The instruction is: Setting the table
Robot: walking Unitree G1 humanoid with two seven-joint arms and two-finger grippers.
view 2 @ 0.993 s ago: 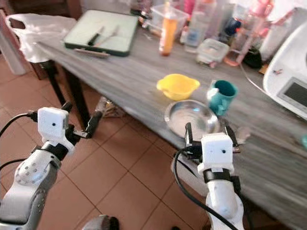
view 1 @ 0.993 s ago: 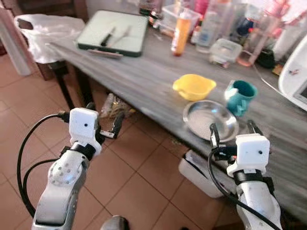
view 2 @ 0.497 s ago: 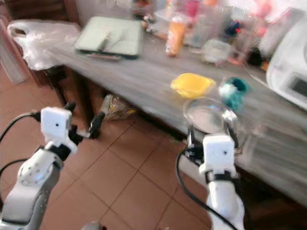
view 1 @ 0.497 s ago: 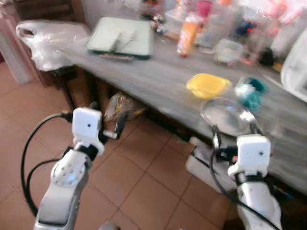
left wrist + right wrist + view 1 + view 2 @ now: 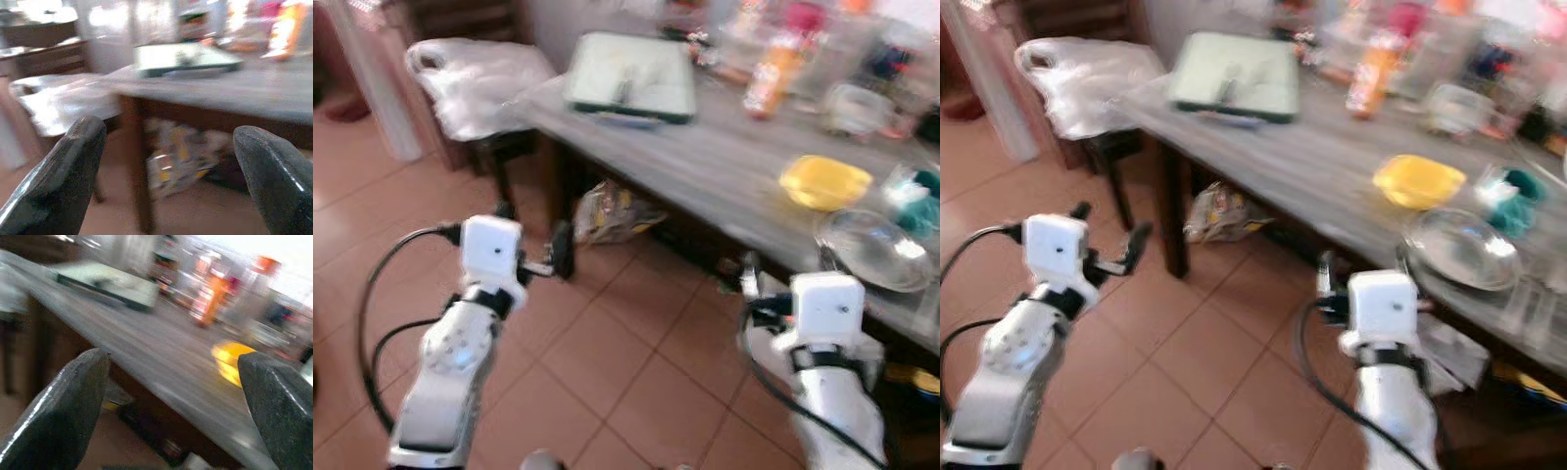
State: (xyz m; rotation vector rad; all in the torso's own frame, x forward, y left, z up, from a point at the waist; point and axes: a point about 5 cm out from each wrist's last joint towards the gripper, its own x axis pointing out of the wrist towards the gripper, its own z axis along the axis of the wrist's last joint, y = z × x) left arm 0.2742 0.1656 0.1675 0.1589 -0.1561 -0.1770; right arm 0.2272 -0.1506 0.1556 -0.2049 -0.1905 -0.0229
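While both arms reach forward over the tiled floor (image 5: pixel 607 362), each pair of jaws stands wide apart and holds nothing. The left gripper (image 5: pixel 530 239) hangs in front of the grey wooden surface (image 5: pixel 724 166), off its near corner, its black fingers (image 5: pixel 58 176) spread to either side of the wrist view, with the dark table leg (image 5: pixel 502 181) beyond them. The right gripper (image 5: pixel 1361 269) hovers just before the surface's front edge, below the steel plate (image 5: pixel 1459 250), and its fingers (image 5: pixel 58 406) are likewise spread with only air between them.

On the surface, the steel plate lies close to the front edge. Just behind it sits the yellow bowl (image 5: pixel 824 180), and beside that bowl, further along the surface, stands the teal mug (image 5: pixel 1516 191). Further back from the plate, an orange bottle (image 5: pixel 1371 69) stands upright among a blurred cluster of jars and containers (image 5: pixel 862 59), too smeared to tell apart. Towards the far end of the surface from the plate lies a pale green tray (image 5: pixel 628 73) with dark rims, bearing what look like cutlery pieces, though blur hides their kind. Past that end a white plastic bag (image 5: pixel 475 83) rests on something dark. Under the surface, behind the leg, lies a crumpled packet (image 5: pixel 607 211).
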